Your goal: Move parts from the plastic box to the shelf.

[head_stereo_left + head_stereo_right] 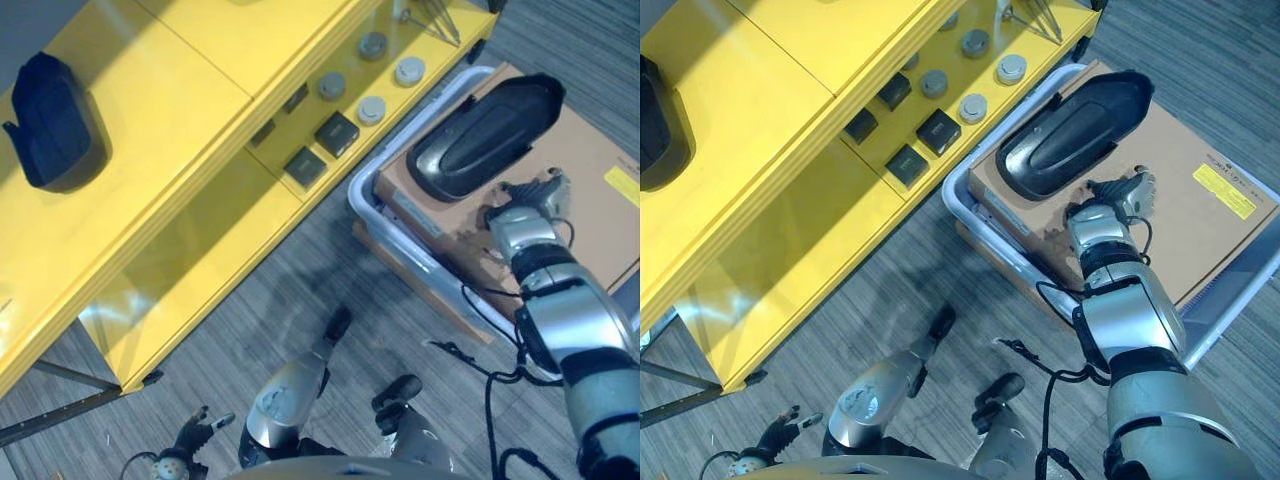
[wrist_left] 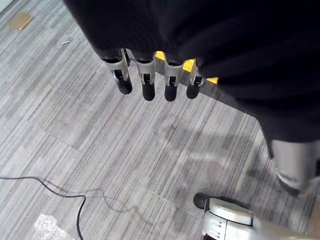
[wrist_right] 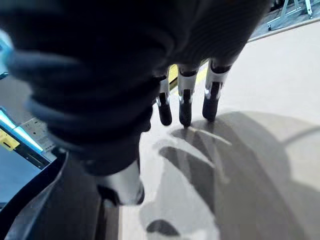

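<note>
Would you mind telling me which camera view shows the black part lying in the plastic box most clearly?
The right eye view: the whole black part lies unobstructed on the brown cardboard, with the right hand beside it. The left eye view also shows it whole, nearer the frame's edge. The right wrist view catches just a dark edge.

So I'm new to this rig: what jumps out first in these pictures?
The bright yellow shelf fills the robot's left side, with small round and square parts on its lower level and a black part on top. To the right, a large black part lies on cardboard in the plastic box, the right robot hand open beside it.
</note>
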